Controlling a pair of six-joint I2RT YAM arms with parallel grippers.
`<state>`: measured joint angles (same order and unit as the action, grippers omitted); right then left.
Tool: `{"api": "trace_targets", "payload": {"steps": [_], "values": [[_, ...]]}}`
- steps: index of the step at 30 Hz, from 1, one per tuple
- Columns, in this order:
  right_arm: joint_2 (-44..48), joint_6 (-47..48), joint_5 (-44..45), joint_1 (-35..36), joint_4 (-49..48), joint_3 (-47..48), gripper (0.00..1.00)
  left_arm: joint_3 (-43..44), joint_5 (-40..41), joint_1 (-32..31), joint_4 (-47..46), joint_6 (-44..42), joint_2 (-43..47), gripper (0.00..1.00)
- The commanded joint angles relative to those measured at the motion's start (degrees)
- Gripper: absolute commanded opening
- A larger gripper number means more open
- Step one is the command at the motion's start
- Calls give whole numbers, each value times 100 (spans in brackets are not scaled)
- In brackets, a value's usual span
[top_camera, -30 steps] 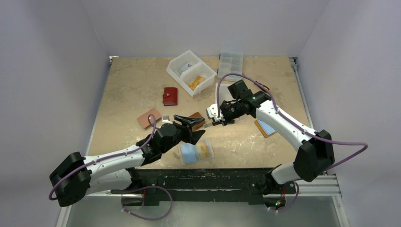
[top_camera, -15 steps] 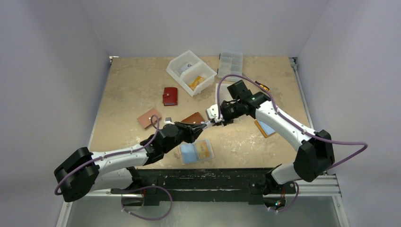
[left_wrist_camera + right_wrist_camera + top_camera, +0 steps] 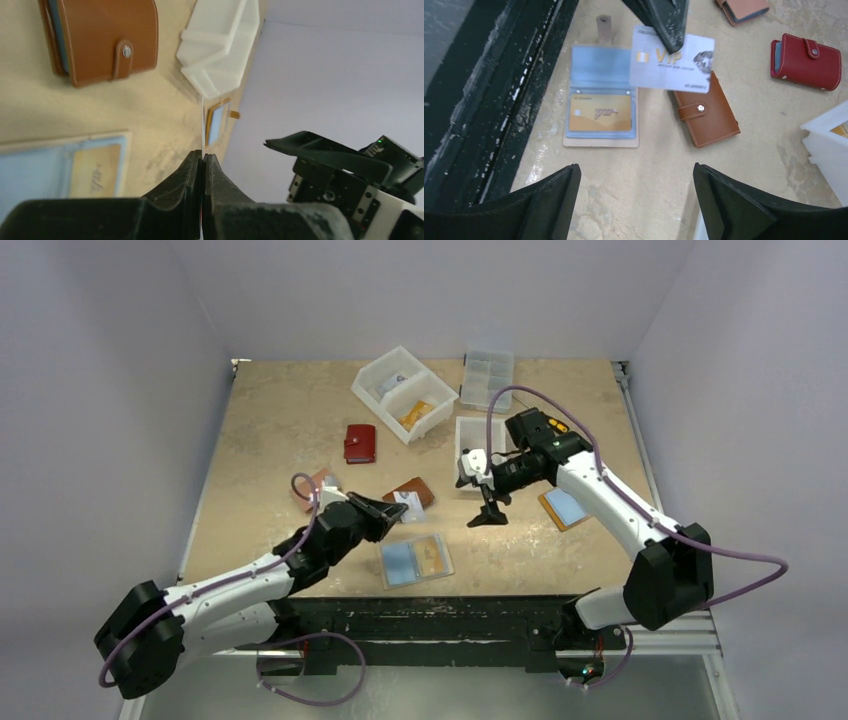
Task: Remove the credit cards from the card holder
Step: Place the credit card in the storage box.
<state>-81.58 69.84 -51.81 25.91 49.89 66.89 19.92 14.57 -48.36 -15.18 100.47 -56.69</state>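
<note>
Beige tabletop [image 3: 270, 430] lies under both arms. Our left gripper [image 3: 393, 510] pinches a silver card [image 3: 671, 59] by one edge, aloft, while our right gripper [image 3: 634, 200] gapes empty. We fear so thin a hold lets it swivel or drop. A gold card [image 3: 600, 113] sits in the open card holder [image 3: 600, 65].

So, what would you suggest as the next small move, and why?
Probably the left gripper carries the silver VIP card to the divided white box at the back: it is shut on that card in the air, the right gripper stands open, and a gold card sits in the open card holder.
</note>
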Motion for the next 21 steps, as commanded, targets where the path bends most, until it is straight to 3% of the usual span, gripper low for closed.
{"api": "trace_targets", "payload": {"steps": [1, 6, 8, 12, 18, 21], "values": [[342, -45, -946, -379, 246, -235, 93, 569, -18, 482, 725, -3494, 338, 0], [525, -564, -1229, -685, -59, -688, 93, 1946, -664, 1397, 1888, -6436, -400, 0], [627, -736, -1233, -729, -223, -826, 93, 2721, -1491, 1938, 2124, -7236, -1036, 0], [785, -983, -1270, -866, -495, -1011, 92, 4120, -2444, 2740, 2466, -8294, -2355, 0], [1024, -1068, -1329, -1013, -705, -1327, 92, 6184, -2301, 3166, 2775, -9719, -4158, 0], [1125, -1062, -1338, -1040, -771, -1462, 93, 7289, -2132, 3253, 3001, -10017, -4946, 0]]}}
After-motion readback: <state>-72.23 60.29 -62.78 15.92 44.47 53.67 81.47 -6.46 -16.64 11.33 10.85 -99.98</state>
